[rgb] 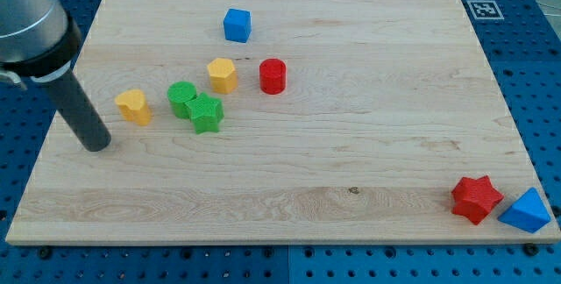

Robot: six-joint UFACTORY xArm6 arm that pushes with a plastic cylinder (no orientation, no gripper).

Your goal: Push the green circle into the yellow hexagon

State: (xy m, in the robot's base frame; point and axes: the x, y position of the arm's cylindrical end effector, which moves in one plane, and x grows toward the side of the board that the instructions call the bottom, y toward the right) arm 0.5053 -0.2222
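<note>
My tip (96, 145) rests on the board (368, 144) at the view's left, near a yellow block (133, 106); it is a plain rod with no jaws. The green circle (181, 97) touches the green star (207, 113), with the yellow hexagon (223, 74) just up and right.

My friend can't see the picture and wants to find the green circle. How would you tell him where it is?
Start at the wooden board and go to the bunch of blocks in its upper left part. The green circle sits between two yellow blocks, touching a green star. It is round, while its green neighbour has points.
</note>
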